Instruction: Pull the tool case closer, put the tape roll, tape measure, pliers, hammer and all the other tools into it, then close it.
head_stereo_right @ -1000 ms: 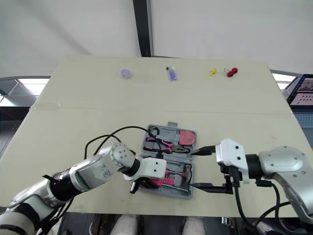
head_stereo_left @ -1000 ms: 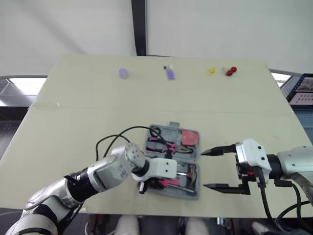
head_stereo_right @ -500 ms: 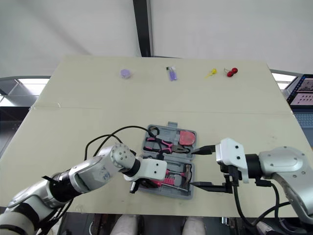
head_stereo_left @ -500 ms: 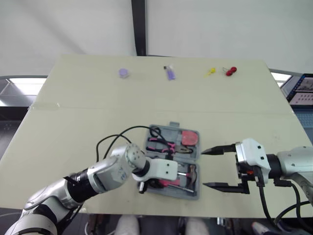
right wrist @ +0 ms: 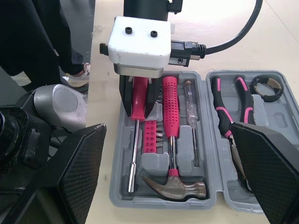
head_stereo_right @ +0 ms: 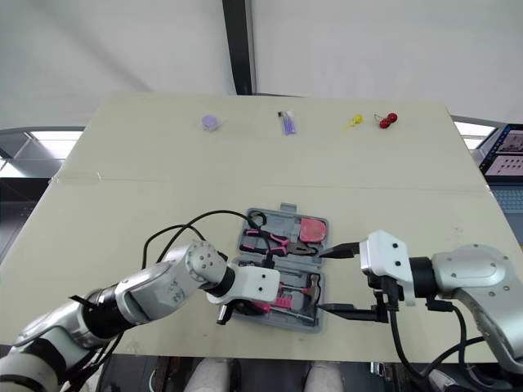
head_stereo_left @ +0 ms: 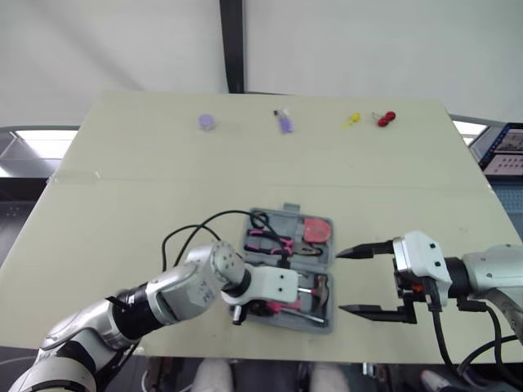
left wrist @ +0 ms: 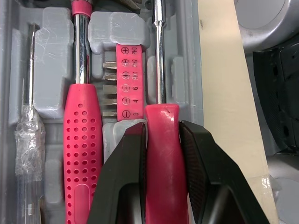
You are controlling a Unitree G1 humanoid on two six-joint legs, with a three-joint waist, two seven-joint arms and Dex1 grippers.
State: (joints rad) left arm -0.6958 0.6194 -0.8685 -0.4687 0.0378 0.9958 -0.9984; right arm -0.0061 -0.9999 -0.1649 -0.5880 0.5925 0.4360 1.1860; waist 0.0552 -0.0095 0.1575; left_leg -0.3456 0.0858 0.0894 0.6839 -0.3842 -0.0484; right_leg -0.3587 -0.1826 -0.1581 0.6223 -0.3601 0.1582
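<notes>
We see the tool case point(head_stereo_left: 282, 214) open near the table's point(head_stereo_left: 163, 163) 6 o'clock edge, in reach of both arms. The left end effector point(left wrist: 161, 127), coming in from 9 o'clock, is clamped on the red screwdriver point(left wrist: 160, 154), lining it up with its slot along the case's 6 o'clock side. It is probably seated, but that is hard to confirm. The right end effector point(head_stereo_left: 341, 282) hovers at the case's 3 o'clock with its fingers apart, likely staged for closing. The hammer point(right wrist: 174, 187) and pliers point(right wrist: 229, 112) lie inside.

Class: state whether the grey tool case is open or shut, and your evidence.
Open: the tool case lies spread flat, hammer and pliers showing inside.
</notes>
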